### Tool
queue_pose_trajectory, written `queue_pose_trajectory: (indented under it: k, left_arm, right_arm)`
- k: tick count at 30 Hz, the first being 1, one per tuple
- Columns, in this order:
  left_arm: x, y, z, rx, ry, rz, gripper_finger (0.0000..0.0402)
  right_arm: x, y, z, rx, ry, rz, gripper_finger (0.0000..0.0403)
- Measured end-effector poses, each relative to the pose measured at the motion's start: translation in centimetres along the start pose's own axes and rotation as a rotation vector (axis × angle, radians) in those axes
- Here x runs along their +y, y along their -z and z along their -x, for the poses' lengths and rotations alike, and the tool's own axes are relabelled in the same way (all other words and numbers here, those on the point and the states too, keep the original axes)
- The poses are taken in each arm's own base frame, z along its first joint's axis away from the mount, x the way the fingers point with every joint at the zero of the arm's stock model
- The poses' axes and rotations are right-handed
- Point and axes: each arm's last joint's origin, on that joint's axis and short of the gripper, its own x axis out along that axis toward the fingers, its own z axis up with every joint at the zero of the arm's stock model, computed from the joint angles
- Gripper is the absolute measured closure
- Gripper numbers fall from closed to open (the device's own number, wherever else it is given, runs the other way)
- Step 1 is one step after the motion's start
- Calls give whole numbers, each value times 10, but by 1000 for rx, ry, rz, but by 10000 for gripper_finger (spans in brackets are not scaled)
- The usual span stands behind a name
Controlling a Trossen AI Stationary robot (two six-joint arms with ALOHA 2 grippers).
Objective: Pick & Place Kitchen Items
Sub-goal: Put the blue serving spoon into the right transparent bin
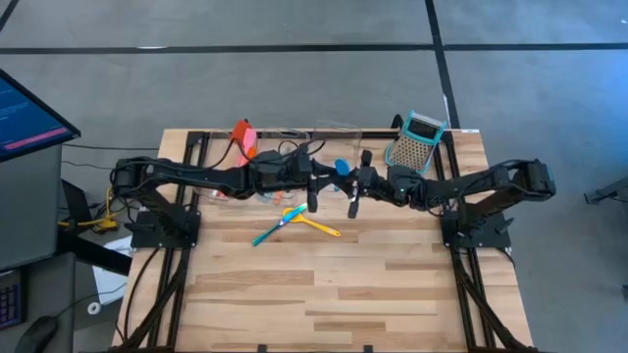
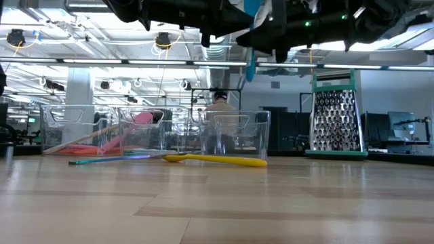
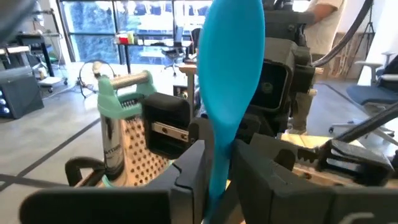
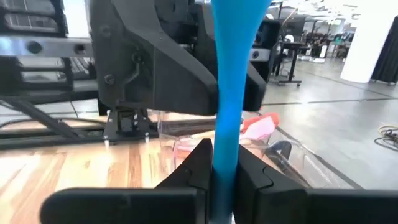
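Observation:
A blue spoon (image 3: pixel 230 56) stands upright in the air above the table's middle (image 1: pixel 340 167), bowl up, between my two level grippers, which meet tip to tip. My right gripper (image 4: pixel 226 174) is shut on its handle. My left gripper (image 3: pixel 217 180) faces it from the table's left, a little open, one finger close on each side of the same handle. A yellow spoon (image 1: pixel 319 224) and a teal utensil (image 1: pixel 267 233) lie flat on the wood below. My left gripper's fingers (image 3: pixel 193 168) flank the spoon's upper handle; whether they touch it, I cannot tell. My right gripper pinches the spoon's handle (image 4: pixel 226 149) between its two fingers, coming level from the table's right and lying across it. The spoon stands upright, clear of the table, its handle's end (image 2: pixel 249 68) hanging below the fingers.
Three clear bins (image 2: pixel 234 132) stand along the far edge; the left one holds an orange spatula (image 1: pixel 242 137) and a pink piece (image 2: pixel 139 118). A teal-and-grey box grater (image 1: pixel 417 142) stands at the far right. A monitor (image 1: pixel 29 118) sits off the table's left.

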Motion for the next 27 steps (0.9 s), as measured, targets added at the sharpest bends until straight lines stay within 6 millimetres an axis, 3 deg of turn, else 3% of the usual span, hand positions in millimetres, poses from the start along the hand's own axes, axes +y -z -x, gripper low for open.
queue_pose_trajectory:
  k: [8,14,21,27]
  left_arm:
    - [5,-26,20,-26,-30,1,332]
    - [6,-44,54,90,-20,-35,346]
    - [-5,-35,102,103,38,-66,395]
    - [-10,-17,142,68,79,-60,396]
  right_arm:
    - [-7,-22,19,-10,-1,1,380]
    - [-41,-24,17,127,-24,-197,380]
    - [-77,-40,-18,305,82,-244,380]
    - [-114,-50,-53,482,201,-310,381]
